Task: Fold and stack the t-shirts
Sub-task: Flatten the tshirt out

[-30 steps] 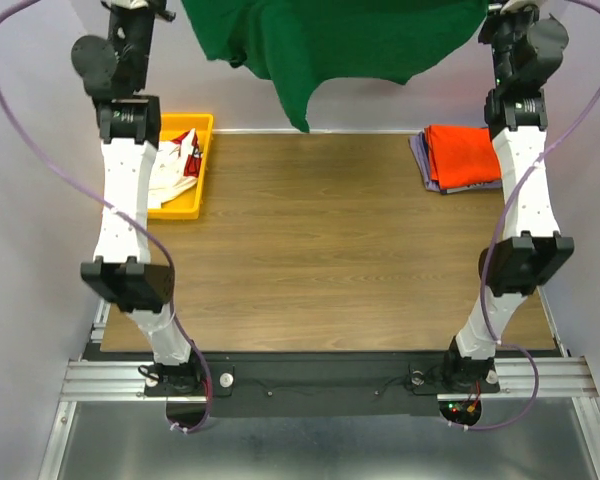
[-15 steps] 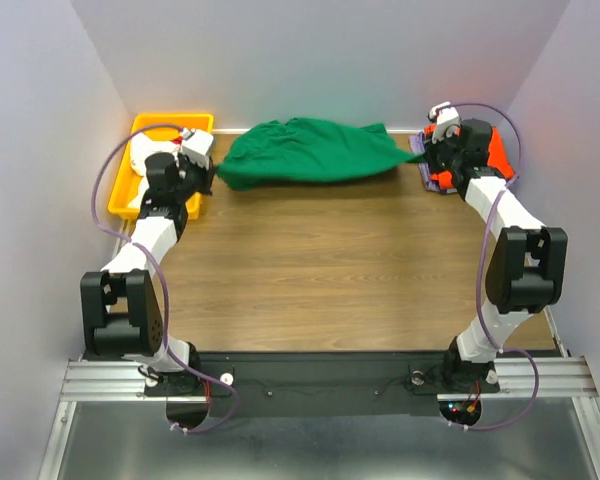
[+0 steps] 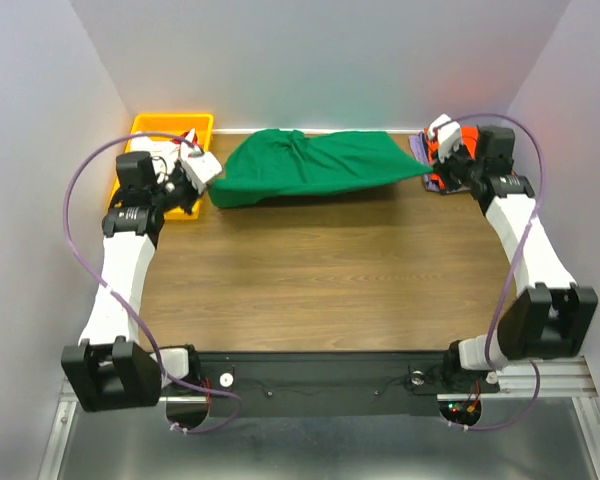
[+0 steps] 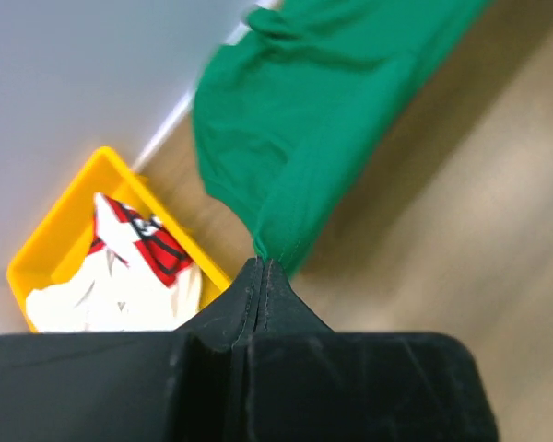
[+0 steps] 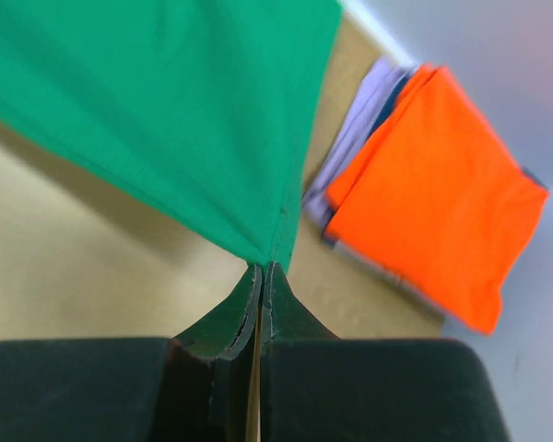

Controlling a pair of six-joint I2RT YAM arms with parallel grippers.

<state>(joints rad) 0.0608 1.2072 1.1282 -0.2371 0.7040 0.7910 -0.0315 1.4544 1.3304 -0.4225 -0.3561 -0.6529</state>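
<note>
Arms are both reaching toward the far edge of the brown wooden table point(image 3: 330, 280), the left gripper point(image 3: 208, 176) beside the yellow plastic bin point(image 3: 152, 126) and the right gripper point(image 3: 427, 168) beside the clothes stack. Each claw is pinching one end of the bright green cloth t-shirt point(image 3: 310, 165), which is stretching rumpled between them along that edge. At the far right corner a folded orange t-shirt point(image 5: 424, 184) is lying atop a pale lavender t-shirt point(image 5: 361, 129); white-and-red t-shirts point(image 4: 120, 281) are sitting in the bin.

The green t-shirt point(image 3: 310, 165) stretched between left pincer point(image 4: 261, 267) and right pincer point(image 5: 263, 269) barred that line. The yellow bin point(image 3: 145, 125) crowded the left pincer's outer side, the orange t-shirt point(image 5: 433, 184) the right's. Behind both pincers, toward the arm bases, the bench point(image 3: 330, 270) lay open.
</note>
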